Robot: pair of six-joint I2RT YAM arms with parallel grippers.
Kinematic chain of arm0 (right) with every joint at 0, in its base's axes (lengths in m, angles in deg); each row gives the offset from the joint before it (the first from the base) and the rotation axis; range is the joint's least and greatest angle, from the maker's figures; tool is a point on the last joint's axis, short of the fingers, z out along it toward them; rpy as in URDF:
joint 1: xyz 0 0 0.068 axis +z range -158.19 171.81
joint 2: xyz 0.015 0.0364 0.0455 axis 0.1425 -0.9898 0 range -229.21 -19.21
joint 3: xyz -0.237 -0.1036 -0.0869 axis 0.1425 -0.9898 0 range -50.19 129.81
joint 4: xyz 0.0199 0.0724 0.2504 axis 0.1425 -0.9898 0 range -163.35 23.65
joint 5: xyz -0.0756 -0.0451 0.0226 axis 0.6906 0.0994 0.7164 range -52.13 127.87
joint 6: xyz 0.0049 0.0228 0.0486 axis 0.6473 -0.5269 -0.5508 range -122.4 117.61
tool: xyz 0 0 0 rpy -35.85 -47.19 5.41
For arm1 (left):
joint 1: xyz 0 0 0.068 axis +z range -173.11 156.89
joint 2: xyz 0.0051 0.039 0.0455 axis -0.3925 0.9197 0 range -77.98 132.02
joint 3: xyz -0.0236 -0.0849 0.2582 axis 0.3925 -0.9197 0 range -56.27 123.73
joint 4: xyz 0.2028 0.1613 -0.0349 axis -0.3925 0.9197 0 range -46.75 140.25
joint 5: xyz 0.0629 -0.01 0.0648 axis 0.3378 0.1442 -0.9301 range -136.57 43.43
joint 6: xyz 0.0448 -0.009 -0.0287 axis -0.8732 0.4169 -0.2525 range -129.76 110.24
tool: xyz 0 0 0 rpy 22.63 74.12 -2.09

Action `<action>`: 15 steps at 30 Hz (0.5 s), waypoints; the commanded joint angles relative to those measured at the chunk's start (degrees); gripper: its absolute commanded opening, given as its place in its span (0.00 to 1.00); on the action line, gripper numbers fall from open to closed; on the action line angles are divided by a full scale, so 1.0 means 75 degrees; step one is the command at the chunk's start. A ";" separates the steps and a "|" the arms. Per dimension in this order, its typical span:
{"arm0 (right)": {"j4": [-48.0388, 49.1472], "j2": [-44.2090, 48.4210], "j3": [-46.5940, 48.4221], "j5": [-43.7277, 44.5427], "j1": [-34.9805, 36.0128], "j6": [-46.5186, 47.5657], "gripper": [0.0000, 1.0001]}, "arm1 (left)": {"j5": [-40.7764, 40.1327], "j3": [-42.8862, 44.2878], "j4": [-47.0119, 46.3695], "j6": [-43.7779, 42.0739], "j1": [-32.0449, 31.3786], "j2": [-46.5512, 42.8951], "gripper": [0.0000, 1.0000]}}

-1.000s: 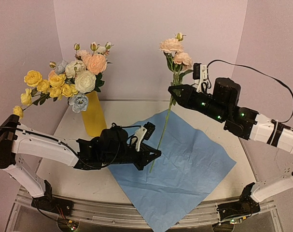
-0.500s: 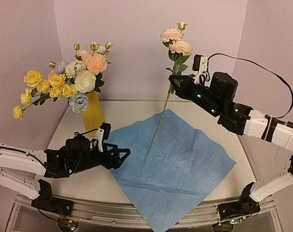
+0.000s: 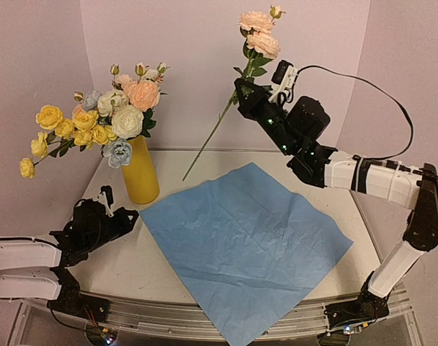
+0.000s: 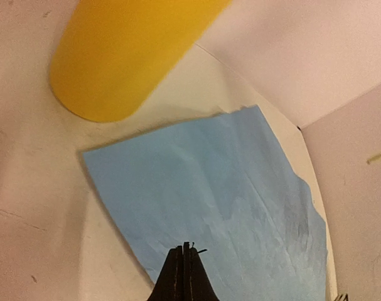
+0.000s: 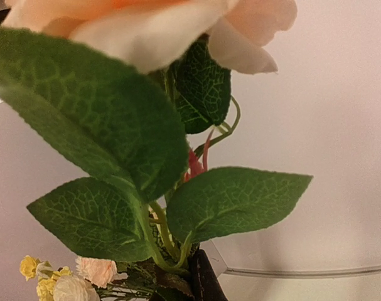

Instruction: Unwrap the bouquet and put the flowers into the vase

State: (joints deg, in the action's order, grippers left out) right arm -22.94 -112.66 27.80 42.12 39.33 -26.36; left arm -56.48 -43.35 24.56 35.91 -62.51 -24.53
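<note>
The right arm's jaws are pinched on the long thin green stem (image 3: 211,138) of one artificial spray, just under its leaves. They hold it slanted high above the far side of the surface (image 3: 125,270), well apart from the vase. I count two open pale pink roses (image 3: 256,30) and one bud at its top. The left arm's jaws are pressed together on nothing, low over the surface near the foot of the tall plain bright yellow vase (image 3: 141,176).

The unwrapping looks done. The single sheet of blue crinkled paper (image 3: 240,241) lies spread flat with no flower on it, and I see no ribbon. A crowded bunch of yellow, white, peach and pale blue blooms (image 3: 103,119) stands in the one vase, too tangled to count stems. What seems left is carrying this last spray across and dropping its stem in
</note>
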 commanded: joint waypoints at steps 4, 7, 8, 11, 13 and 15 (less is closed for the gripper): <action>0.1119 -0.0612 0.0955 -0.0089 -0.0019 0.0170 0.00 | 0.3399 -0.0285 -0.1895 0.0703 0.3522 0.0668 0.00; 0.1458 -0.0905 0.1043 -0.0022 -0.0012 0.0043 0.00 | 0.4409 -0.0012 -0.2480 0.0866 0.4629 0.1239 0.00; 0.1770 -0.1014 0.1002 0.0019 -0.0005 -0.0010 0.00 | 0.4841 0.0171 -0.2819 0.1003 0.5065 0.1610 0.00; 0.3463 -0.1417 0.0791 0.0180 -0.0015 -0.0098 0.00 | 0.5414 0.0796 -0.3430 0.1211 0.5745 0.2534 0.00; 0.3646 -0.1737 0.1162 0.0120 -0.0014 -0.0092 0.00 | 0.5585 0.1176 -0.3572 0.1271 0.5911 0.2942 0.00; 0.3500 -0.2004 0.1791 -0.0047 -0.0006 -0.0111 0.00 | 0.5638 0.1591 -0.3707 0.1363 0.6035 0.3382 0.00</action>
State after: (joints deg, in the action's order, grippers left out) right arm -5.03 -123.89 33.59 42.82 39.33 -26.67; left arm -21.14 -38.73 5.37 43.89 -19.25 -4.18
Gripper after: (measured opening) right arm 0.044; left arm 0.009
